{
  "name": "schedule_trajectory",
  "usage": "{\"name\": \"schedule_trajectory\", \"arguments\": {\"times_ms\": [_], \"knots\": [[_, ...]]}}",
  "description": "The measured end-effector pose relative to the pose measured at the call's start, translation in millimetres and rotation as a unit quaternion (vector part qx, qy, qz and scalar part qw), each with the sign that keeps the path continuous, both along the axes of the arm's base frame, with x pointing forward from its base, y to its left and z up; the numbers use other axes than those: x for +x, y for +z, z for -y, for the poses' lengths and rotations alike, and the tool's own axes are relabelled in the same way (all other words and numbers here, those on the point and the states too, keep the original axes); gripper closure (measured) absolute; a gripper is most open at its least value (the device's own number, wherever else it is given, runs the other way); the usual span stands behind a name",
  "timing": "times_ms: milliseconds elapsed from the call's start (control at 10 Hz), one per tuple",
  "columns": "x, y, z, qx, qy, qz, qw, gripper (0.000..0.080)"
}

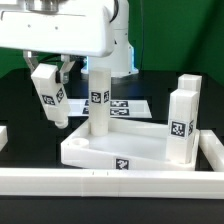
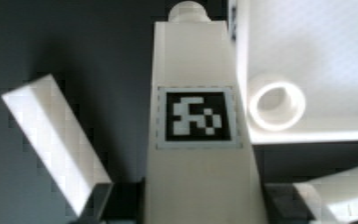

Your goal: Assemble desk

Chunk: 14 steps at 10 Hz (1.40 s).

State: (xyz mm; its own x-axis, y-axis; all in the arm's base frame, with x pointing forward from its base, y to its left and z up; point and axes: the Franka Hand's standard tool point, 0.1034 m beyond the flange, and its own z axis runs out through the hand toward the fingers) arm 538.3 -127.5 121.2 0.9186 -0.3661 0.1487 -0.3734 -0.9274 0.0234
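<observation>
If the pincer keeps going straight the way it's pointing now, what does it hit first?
The pincer holds a tilted leg, so the leg's tip would meet something first. In the wrist view that leg aims near a round corner socket of the desk slab, probably just beside it; depth is unclear.

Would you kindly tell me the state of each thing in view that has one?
hand: shut on the held leg.
held leg: lifted, tilted.
middle leg: upright at the slab's far corner; whether it is seated cannot be told.
right leg: upright by the slab's edge.
slab: lying flat; one socket empty.
</observation>
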Motion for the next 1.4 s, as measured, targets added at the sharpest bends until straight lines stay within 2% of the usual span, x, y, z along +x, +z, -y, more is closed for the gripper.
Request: {"name": "schedule_trajectory", "arguments": {"times_ms": [100,200,300,600,700,900,1300,1400], "knots": [[0.4,-1.1,-0.8,-0.01,0.002,0.017,1.0,0.0509],[7.4,3.6,-6.9,-0.031,0.008,0.062,0.998,0.0509],[7.1,6.1,-18.8,-0.032,0.018,0.071,0.997,0.0509],[20.7,30.4,-28.7,-0.01,0.017,0.072,0.997,0.0509],[21.7,28.8,-25.8,-0.022,0.02,0.089,0.996,0.0509],[22.2,27.6,-25.6,-0.027,0.021,0.096,0.995,0.0509],[24.2,28.0,-28.8,-0.025,0.023,0.094,0.995,0.0509],[26.0,28.7,-28.6,-0.033,0.024,0.109,0.993,0.0509]]}}
